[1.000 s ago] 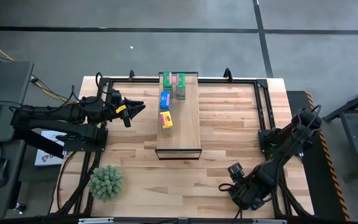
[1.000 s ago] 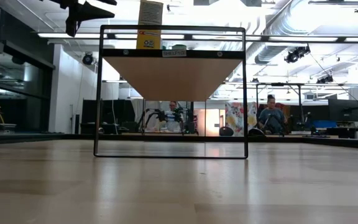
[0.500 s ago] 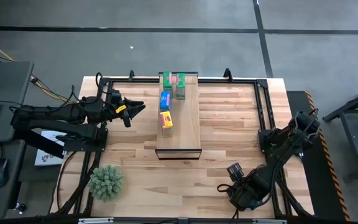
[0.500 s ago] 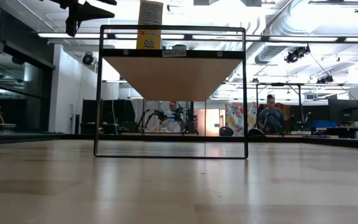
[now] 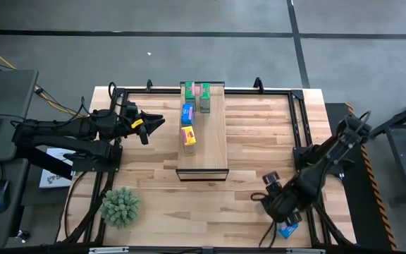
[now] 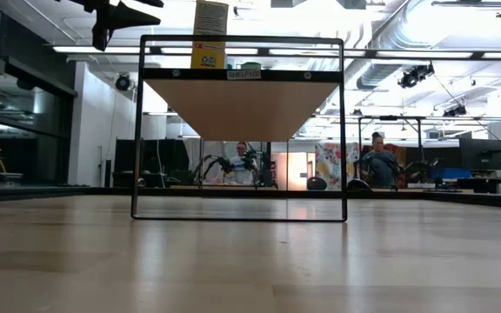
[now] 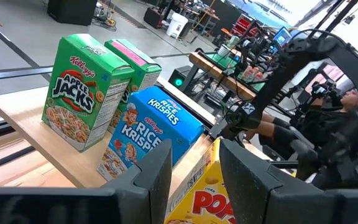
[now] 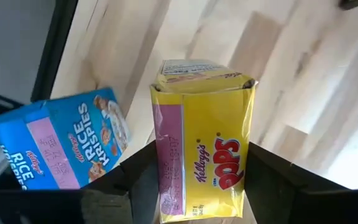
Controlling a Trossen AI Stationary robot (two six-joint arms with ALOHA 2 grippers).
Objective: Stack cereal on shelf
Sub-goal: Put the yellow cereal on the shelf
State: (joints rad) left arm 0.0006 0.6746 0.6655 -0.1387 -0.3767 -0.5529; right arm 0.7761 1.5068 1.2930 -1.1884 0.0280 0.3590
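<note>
Right claw (image 5: 279, 204), low over the desk (image 5: 259, 134) near its front right corner, pinches a yellow Pops box (image 8: 204, 158) between its fingers; a blue Rice Krispies box (image 8: 61, 149) lies just beside it. Left claw (image 5: 154, 122) hangs spread beside the shelf (image 5: 213, 141), which carries four boxes.

Right claw (image 5: 279, 206) now shifted slightly toward the back of the desk with its yellow Pops box (image 8: 204, 163), blue box (image 5: 288, 230) newly exposed.
</note>
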